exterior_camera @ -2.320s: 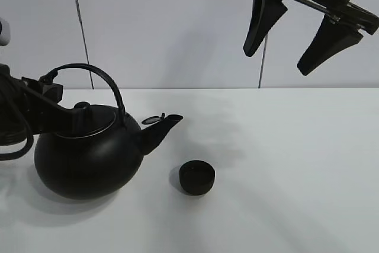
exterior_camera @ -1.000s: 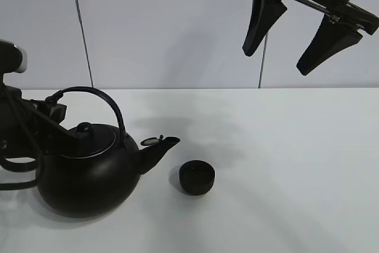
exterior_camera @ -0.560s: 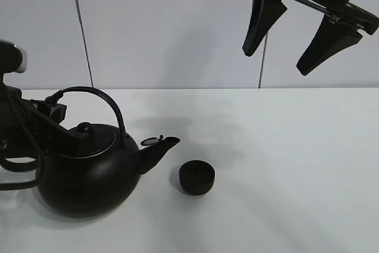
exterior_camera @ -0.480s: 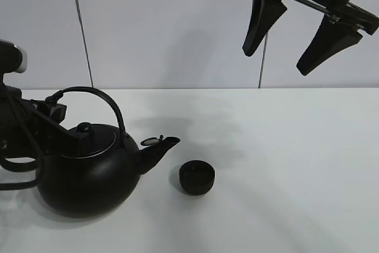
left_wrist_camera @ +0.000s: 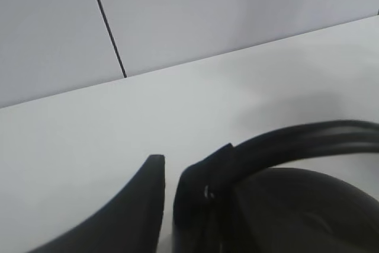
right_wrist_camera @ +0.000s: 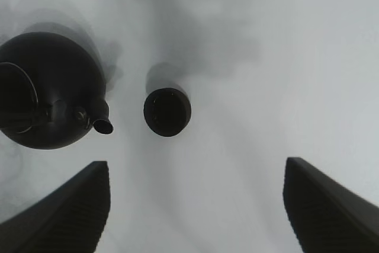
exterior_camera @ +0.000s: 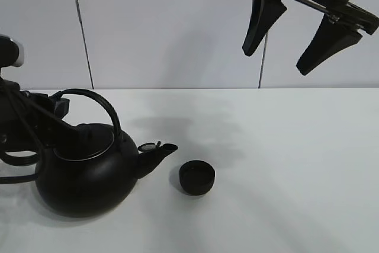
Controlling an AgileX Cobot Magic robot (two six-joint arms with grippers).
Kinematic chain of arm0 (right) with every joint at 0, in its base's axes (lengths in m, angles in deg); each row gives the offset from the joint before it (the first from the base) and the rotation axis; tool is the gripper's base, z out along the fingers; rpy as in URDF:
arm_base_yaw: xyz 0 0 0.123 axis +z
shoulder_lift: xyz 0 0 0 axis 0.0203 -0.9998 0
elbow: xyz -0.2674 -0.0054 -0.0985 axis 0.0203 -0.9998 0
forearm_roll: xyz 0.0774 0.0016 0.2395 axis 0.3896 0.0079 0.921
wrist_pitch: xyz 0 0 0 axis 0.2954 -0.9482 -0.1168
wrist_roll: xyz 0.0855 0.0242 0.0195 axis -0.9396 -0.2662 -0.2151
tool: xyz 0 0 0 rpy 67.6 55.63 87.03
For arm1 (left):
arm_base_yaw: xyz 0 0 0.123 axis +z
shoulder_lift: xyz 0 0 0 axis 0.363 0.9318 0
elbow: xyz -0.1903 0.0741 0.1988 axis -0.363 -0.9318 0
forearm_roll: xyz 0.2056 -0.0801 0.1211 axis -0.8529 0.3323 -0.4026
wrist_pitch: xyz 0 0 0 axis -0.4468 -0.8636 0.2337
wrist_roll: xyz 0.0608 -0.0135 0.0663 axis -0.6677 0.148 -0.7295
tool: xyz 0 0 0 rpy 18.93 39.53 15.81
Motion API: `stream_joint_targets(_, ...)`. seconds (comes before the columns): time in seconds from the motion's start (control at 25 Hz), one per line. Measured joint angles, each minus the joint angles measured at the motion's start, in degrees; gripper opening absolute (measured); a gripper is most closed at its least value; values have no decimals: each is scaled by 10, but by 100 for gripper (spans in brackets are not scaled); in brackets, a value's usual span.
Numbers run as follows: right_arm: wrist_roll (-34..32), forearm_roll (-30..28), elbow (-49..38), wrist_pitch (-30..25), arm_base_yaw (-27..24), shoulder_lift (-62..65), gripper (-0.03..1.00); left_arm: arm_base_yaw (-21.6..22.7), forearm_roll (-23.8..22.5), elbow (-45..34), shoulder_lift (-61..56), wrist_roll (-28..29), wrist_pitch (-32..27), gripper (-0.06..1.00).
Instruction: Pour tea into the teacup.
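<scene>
In the exterior high view the teacup (exterior_camera: 197, 178) sat at lower centre on the table (exterior_camera: 284, 146), just right of the kettle (exterior_camera: 89, 173) spout (exterior_camera: 157, 151), whose tip stopped short of the rim. The left gripper (exterior_camera: 56, 106) was letting go of the kettle handle (exterior_camera: 92, 96), so it was the nearer arm. The right gripper (exterior_camera: 290, 34) hung spread and empty at upper right. No tea showed.

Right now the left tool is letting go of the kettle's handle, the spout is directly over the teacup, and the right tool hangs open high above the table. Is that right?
Not quite: the spout is beside the teacup, not over it; the right wrist view shows bare table between them. The left tool is letting go of the kettle's handle, and the right tool does hang open above.
</scene>
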Motion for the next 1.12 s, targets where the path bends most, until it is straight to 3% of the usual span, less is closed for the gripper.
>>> stream_joint_targets(0.56,0,0,0,1,0,0,56,-21,1,1,-1,2,19,35)
stream_joint_targets(0.84,0,0,0,1,0,0,56,-21,24,1,-1,5,-16,36)
stream_joint_targets(1.12,0,0,0,2,0,0,56,-21,22,-51,-16,71,14,36)
